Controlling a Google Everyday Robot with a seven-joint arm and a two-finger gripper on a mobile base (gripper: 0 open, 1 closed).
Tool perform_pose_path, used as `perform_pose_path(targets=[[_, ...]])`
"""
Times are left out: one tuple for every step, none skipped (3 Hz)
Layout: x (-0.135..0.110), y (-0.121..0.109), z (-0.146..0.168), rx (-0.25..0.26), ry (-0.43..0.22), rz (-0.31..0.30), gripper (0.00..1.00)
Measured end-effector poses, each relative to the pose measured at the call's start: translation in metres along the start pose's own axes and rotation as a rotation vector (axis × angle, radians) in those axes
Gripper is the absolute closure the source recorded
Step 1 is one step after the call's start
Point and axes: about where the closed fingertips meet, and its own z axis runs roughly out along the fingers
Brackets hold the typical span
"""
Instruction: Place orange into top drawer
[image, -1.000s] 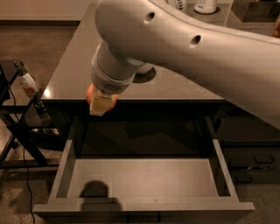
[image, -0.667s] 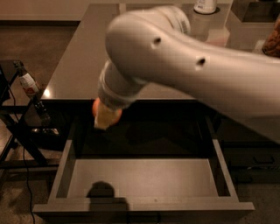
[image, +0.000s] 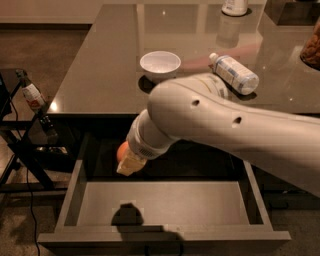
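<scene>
The orange (image: 122, 150) is a small round orange fruit, mostly hidden behind my gripper (image: 129, 163), which is shut on it. The gripper hangs from the big white arm and sits over the left rear part of the open top drawer (image: 165, 204), a wide shallow grey drawer pulled out below the table edge. The orange is held above the drawer's flat grey bottom, not touching it. A dark shadow of the gripper falls on the drawer floor at the front left.
On the dark glossy table (image: 100, 75) stand a white bowl (image: 160, 64) and a plastic bottle (image: 234, 73) lying on its side. A black stand with a small bottle (image: 31, 94) is at the left of the table.
The arm has lowered and moved toward the drawer, carrying the orange from table-edge height down into the drawer opening. The bowl and bottle on the table now show behind it.
</scene>
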Motion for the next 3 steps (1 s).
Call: perform_pose_path(targets=[[0.043, 0.001, 0.041, -0.015, -0.051, 0.079, 1.00], [0.045, 0.002, 0.042, -0.014, -0.051, 0.087, 1.00], [0.072, 0.008, 0.053, 0.010, -0.064, 0.145, 1.00]])
